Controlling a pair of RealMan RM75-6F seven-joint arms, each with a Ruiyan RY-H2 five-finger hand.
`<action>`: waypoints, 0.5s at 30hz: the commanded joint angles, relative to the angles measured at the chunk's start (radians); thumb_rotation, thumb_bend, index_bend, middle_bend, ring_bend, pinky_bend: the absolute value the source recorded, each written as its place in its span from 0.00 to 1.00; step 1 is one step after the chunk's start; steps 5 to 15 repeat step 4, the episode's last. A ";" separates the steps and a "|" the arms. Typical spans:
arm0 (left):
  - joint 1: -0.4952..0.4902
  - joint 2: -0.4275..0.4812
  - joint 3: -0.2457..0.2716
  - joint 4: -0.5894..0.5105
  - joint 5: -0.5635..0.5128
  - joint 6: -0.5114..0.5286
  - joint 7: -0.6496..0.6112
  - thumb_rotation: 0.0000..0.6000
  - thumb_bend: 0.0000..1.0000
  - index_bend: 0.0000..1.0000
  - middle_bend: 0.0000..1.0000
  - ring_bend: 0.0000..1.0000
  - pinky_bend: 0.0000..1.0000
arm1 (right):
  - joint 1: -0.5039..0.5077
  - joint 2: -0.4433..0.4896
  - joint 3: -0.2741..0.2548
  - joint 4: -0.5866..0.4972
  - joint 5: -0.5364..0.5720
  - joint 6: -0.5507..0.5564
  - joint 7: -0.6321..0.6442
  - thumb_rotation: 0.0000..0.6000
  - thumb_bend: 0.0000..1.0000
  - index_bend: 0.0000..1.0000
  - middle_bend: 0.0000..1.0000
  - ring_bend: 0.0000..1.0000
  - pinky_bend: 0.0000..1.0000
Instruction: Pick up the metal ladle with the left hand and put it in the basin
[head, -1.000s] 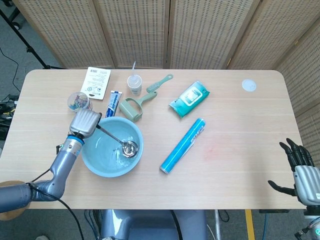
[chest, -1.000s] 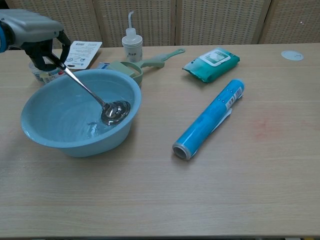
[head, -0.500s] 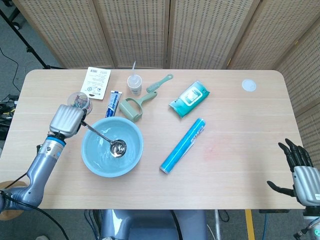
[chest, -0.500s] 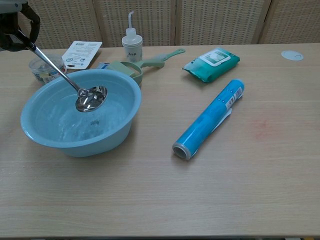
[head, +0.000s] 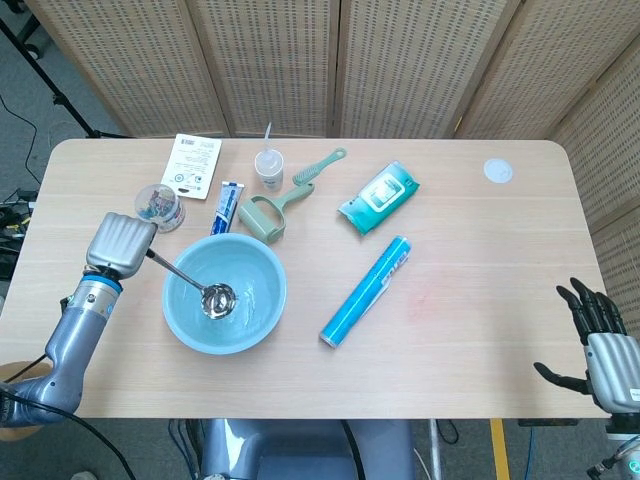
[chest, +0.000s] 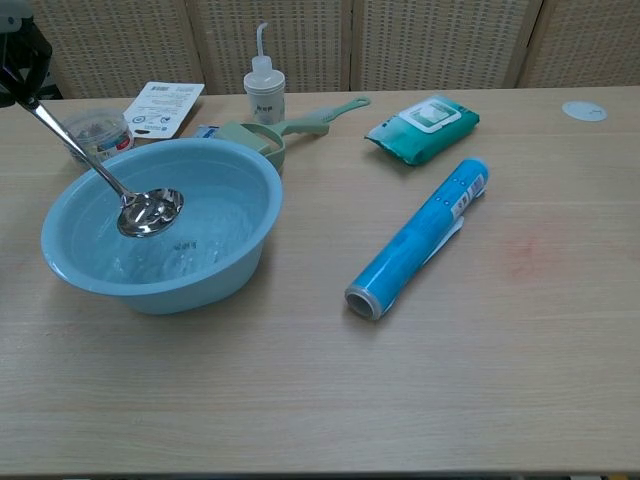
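At frame left, our left hand (head: 120, 243) pinches the metal ladle (head: 190, 281) by its handle, bowl hanging inside the basin (head: 262, 318), ready for release.

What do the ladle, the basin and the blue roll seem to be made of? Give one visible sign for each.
Ladle: metal with a polished finish; its bowl mirrors its surroundings.
Basin: probably plastic; even pale blue colour and a smooth, softly glossy wall.
Blue roll: likely a cardboard core under a shiny blue film wrap; the end shows a hollow tube, though the core material is uncertain.
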 joint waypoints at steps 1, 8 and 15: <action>-0.033 -0.002 0.003 -0.024 -0.056 0.027 0.048 1.00 0.61 0.87 0.95 0.88 0.96 | 0.001 0.000 0.000 0.000 0.000 -0.001 0.000 1.00 0.00 0.00 0.00 0.00 0.00; -0.052 -0.008 0.004 -0.034 -0.102 0.043 0.079 1.00 0.61 0.87 0.95 0.88 0.96 | 0.001 0.001 0.000 0.000 0.000 -0.002 0.001 1.00 0.00 0.00 0.00 0.00 0.00; -0.052 -0.008 0.004 -0.034 -0.102 0.043 0.079 1.00 0.61 0.87 0.95 0.88 0.96 | 0.001 0.001 0.000 0.000 0.000 -0.002 0.001 1.00 0.00 0.00 0.00 0.00 0.00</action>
